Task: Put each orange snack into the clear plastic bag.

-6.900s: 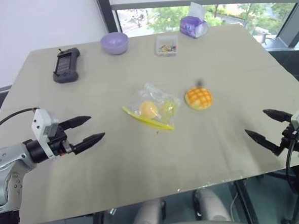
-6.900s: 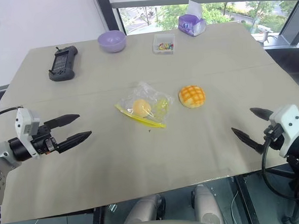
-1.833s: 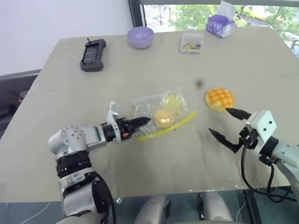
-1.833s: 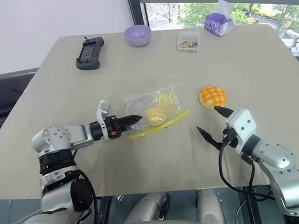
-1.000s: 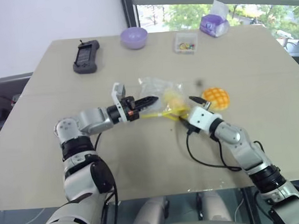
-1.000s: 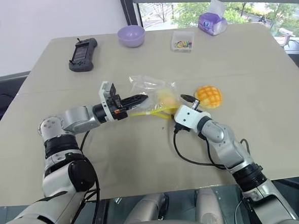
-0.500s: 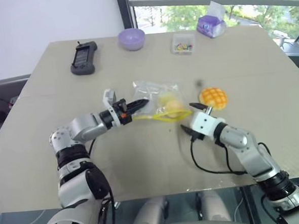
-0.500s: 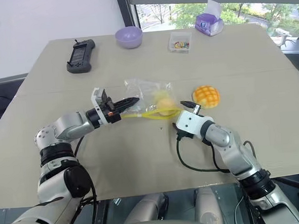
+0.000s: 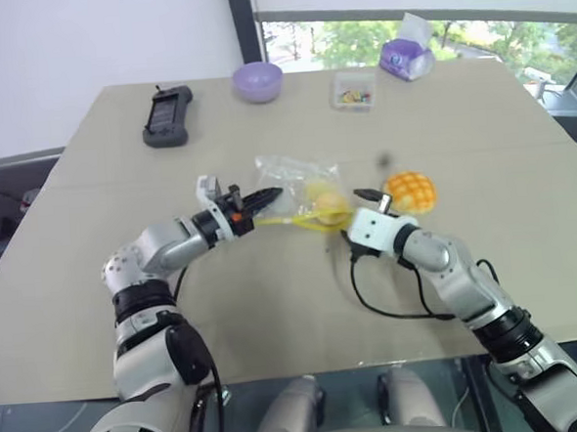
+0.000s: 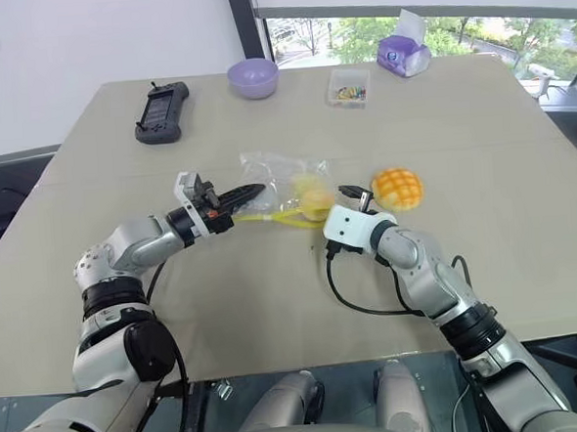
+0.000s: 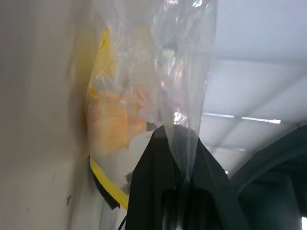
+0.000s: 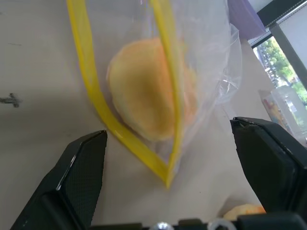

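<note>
Pinching the left edge of the clear plastic bag [image 9: 302, 191] with my left gripper [image 9: 266, 199], I hold it raised just off the table [image 9: 274, 305], its yellow zip strip [image 12: 91, 103] gaping toward my right gripper [image 12: 172, 177], whose fingers are spread wide at the mouth and empty. One smooth orange snack [image 12: 144, 96] sits inside the bag; the grid-topped snack [image 9: 413, 191] lies on the table just right of my right gripper, not yet bagged. The film is thin and slippery, so it could slide from my pinch. If my right fingers snag the zip strip, they could drag the mouth shut or tip the bagged snack out.
</note>
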